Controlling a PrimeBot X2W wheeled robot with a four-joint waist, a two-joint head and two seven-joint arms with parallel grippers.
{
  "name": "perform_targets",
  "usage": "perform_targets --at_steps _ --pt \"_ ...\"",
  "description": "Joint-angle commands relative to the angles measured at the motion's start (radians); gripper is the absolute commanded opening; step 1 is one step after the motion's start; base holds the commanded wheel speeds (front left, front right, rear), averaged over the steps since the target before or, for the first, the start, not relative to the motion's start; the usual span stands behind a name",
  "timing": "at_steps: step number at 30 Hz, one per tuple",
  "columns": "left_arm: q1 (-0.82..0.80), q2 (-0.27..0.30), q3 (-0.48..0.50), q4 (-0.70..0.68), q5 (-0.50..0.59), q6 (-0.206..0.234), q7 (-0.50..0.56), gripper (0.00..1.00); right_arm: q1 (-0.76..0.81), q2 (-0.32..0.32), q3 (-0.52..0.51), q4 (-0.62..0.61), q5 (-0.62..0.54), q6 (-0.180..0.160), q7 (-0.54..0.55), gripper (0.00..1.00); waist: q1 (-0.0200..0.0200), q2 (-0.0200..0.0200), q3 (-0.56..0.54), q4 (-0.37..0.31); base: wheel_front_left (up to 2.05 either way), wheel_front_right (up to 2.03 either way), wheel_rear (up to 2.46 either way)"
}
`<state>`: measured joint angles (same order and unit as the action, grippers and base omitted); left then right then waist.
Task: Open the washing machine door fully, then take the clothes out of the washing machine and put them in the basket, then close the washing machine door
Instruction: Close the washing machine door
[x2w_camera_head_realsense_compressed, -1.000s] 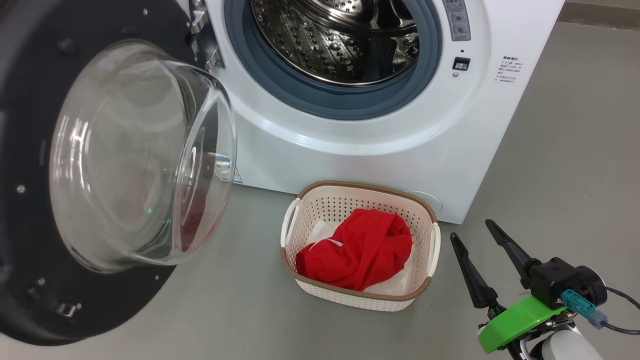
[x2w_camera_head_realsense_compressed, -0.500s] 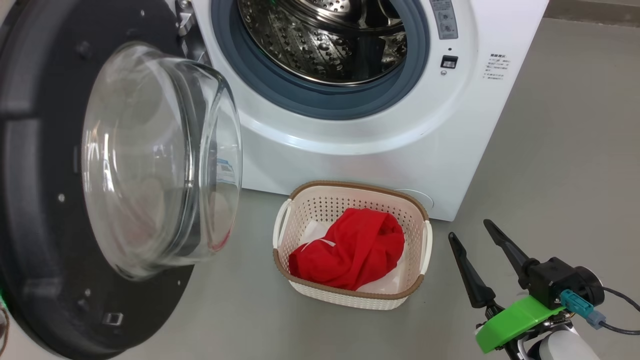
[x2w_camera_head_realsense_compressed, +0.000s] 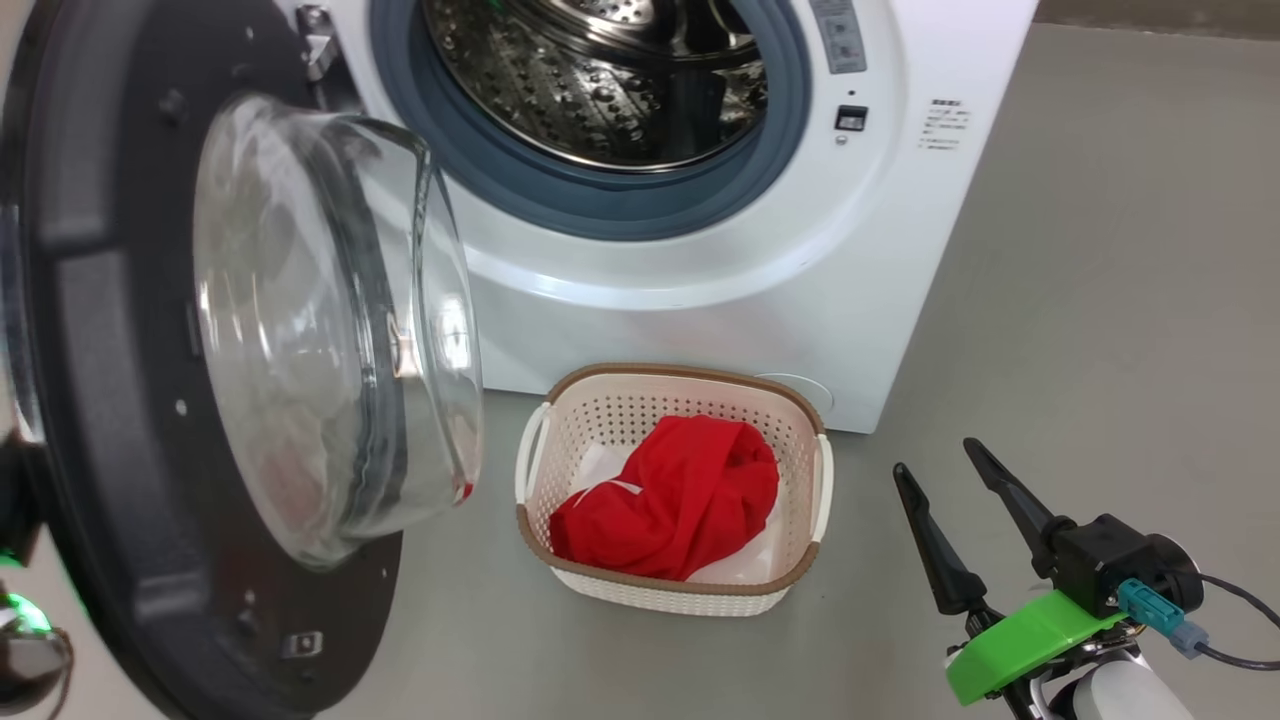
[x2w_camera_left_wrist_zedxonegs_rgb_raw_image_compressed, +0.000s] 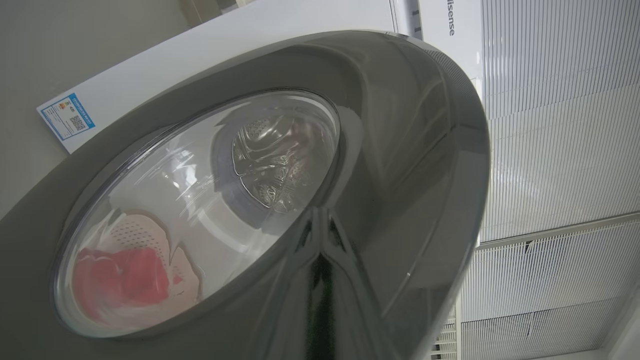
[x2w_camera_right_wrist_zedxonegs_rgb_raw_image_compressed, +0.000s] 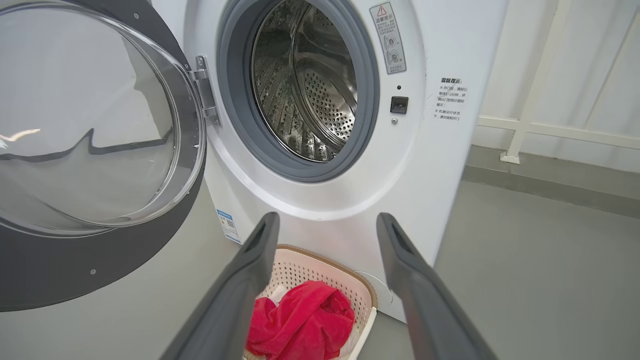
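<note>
Nearest: right gripper (x2w_camera_head_realsense_compressed: 935, 458), low at right above the floor, jaws spread wide, holding nothing. Left gripper (x2w_camera_left_wrist_zedxonegs_rgb_raw_image_compressed: 322, 260): jaws pinched together, empty, tips seemingly against the outer face of the washing machine door (x2w_camera_head_realsense_compressed: 110, 400). Further out: clothes (x2w_camera_head_realsense_compressed: 670, 500) heaped in basket (x2w_camera_head_realsense_compressed: 650, 598), on floor just before the washing machine (x2w_camera_head_realsense_compressed: 700, 320). Drum looking bare. Judged step: closing. Door upright, roughly half swung, hinged at machine's left, glass bowl bulging rightward; round, so no long axis. Needing a steady push until latched.

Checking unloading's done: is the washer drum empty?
Empty, as far as visible: the drum shows bare steel; the clothes lie in the basket.
</note>
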<state>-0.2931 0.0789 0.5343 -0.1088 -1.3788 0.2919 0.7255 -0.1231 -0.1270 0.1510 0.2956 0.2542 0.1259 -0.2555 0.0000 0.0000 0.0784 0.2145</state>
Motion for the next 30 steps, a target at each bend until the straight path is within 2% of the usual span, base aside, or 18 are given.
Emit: perform_targets --at_steps 1,16,30 --pt "0.002 0.018 0.004 -0.04 -0.013 0.009 0.019 0.0 -0.018 -0.006 0.015 -0.022 0.013 0.005 -0.006 1.0 0.0 0.0 -0.001 -0.01 0.0 0.0 0.0" --pt "0.013 -0.015 -0.038 -0.085 -0.056 0.033 0.016 0.0 -0.016 0.004 0.014 -0.01 0.007 0.005 -0.006 1.0 0.0 0.0 -0.017 -0.084 0.0 0.0 0.0" --pt "0.049 -0.026 -0.08 -0.084 -0.087 0.019 -0.025 0.0 -0.001 0.008 0.011 -0.001 0.005 0.005 -0.006 1.0 0.0 0.0 -0.037 -0.149 0.0 0.0 0.0"
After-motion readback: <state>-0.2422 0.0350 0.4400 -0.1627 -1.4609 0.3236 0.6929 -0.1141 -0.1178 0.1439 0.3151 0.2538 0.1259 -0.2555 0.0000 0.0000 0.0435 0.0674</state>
